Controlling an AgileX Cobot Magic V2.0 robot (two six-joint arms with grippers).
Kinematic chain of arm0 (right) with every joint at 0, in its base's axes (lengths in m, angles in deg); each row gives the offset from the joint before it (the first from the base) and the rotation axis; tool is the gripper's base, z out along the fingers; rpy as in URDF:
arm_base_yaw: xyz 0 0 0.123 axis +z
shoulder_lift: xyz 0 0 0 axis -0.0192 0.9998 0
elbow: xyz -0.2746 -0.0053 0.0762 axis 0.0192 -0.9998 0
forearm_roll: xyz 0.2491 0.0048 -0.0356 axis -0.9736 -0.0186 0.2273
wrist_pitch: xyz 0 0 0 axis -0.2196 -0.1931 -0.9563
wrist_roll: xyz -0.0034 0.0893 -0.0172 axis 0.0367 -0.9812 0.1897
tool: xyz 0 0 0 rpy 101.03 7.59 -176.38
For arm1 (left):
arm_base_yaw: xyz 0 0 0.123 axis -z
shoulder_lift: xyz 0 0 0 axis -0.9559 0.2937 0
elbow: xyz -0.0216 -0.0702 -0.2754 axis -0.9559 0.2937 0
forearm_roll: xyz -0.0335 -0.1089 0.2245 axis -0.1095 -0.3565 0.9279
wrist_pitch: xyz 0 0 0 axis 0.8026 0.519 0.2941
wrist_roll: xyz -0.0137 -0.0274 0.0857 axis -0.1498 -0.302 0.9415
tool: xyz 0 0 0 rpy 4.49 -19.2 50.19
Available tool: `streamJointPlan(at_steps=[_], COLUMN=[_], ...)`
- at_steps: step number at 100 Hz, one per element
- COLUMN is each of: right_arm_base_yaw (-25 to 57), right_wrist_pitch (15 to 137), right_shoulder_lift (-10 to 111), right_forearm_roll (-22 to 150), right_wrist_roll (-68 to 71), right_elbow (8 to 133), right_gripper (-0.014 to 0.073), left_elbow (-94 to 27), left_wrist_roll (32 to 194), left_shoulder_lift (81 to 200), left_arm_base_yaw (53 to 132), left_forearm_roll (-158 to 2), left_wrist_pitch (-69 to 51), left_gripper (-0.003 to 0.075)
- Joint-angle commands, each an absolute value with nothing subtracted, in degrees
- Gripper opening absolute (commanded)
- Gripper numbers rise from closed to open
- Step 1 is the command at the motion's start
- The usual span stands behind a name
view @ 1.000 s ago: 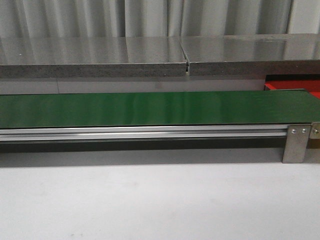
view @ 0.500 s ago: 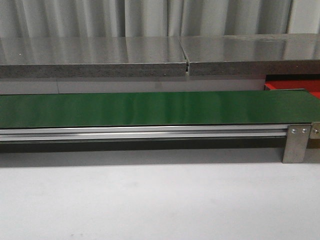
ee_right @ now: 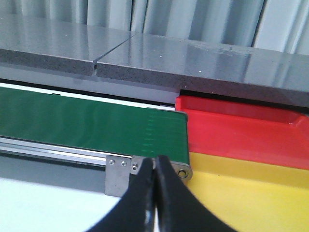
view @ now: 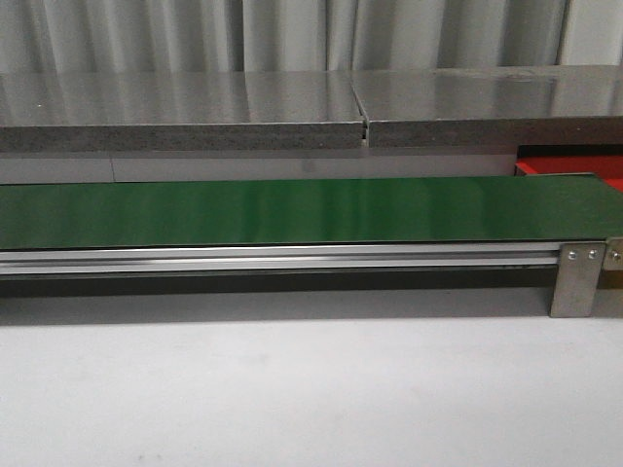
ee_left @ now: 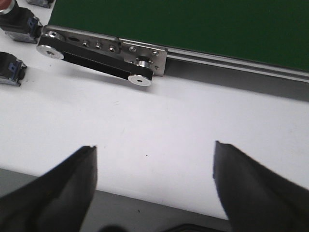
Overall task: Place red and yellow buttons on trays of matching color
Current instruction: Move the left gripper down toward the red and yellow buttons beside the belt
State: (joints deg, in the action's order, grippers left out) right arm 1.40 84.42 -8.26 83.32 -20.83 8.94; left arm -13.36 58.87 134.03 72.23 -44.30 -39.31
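The belt [view: 292, 209] is bare in the front view, but buttons by its end are within reach of the left arm. A red-capped button [ee_left: 14, 19] sits at the upper left corner of the left wrist view, on the white tabletop [ee_left: 159, 125] just beside the belt's end roller bracket [ee_left: 101, 55]; only a sliver of its cap shows. A second dark body [ee_left: 9, 70] lies below it at the left edge, and its cap colour cannot be told.

The left claw [ee_left: 154, 166] hangs with its fingers wide apart above bare tabletop, holding nothing. The right claw [ee_right: 154, 186] has its fingers pressed together and also holds nothing.

The risks, as I judge them: the right claw must spread before a button arrives, or it will push the button instead of taking it. The red tray [ee_right: 241, 128] and the yellow tray [ee_right: 241, 193] touch side by side at the belt's end, so a small aiming error could drop a button into the wrong colour. A domed cap could also slip from the fingers.

Behind the belt runs a grey stone-like ledge [view: 195, 112], and behind it a pale pleated curtain [view: 292, 34]. The tabletop is smooth and matte.
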Motion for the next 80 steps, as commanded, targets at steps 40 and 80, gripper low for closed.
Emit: streamJointPlan(at_steps=[40, 80], right_arm_base_yaw=[1.46, 1.46], right_wrist_pitch=[89.22, 89.22], right_shoulder_lift=[-9.09, -9.09], right_forearm_roll=[83.93, 83.93], right_wrist_roll=[-20.4, -20.4], right_elbow=[9.47, 9.47], right_gripper=[-0.006, -0.006], left_elbow=[-15.34, -15.34], left_wrist_roll=[56.08, 54.14], left_shoulder_lift=[133.95, 142.03], left_arm_base_yaw=[60.56, 42.56], left_forearm_roll=[-44.5, -47.09], left_wrist_pitch=[-36.09, -29.35], left_gripper=[0.0621, 0.062])
